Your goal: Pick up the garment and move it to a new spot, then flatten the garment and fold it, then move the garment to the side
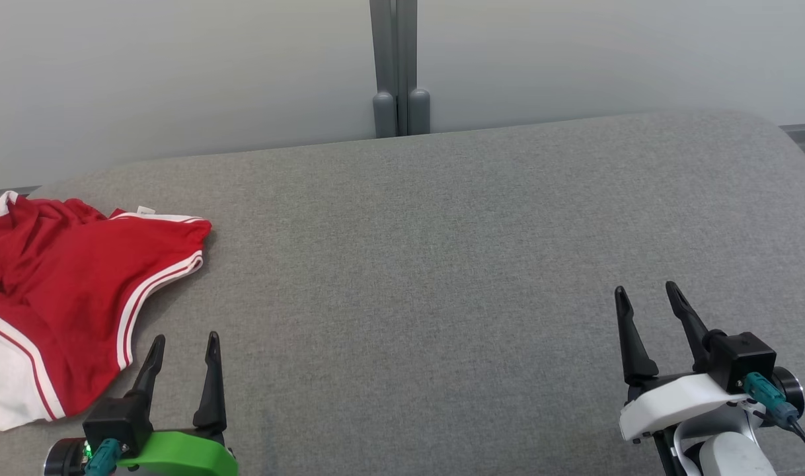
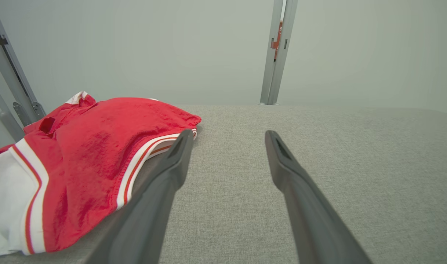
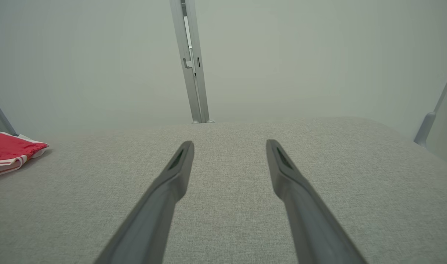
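We see the garment [image 1: 65,291] lying on the left part of the desk [image 1: 442,264], with its left side running past the edge of the head view. It is bright red with a white panel at its near corner, and thin white and red stripes follow the curved hem and the seam beside that panel. The cloth looks smooth and slightly shiny, like sportswear. It is rumpled into soft folds at the far left and lies flatter toward the right, where it ends in a rounded corner.

The desk is covered in a grey woven fabric with a fine, even grain, and its far corners are rounded. Behind it stand plain pale wall panels [image 1: 178,66], joined by a grey metal post [image 1: 394,66] with two rounded feet.

Our left gripper [image 1: 185,337], on a green mount, sits at the near edge just beside the garment's striped hem. Its two long, dark, tapering fingers are spread wide apart and have nothing between them. Our right gripper [image 1: 645,287], on a white mount, is well apart from the garment over bare fabric at the near right, and its fingers are likewise spread wide and hold nothing.
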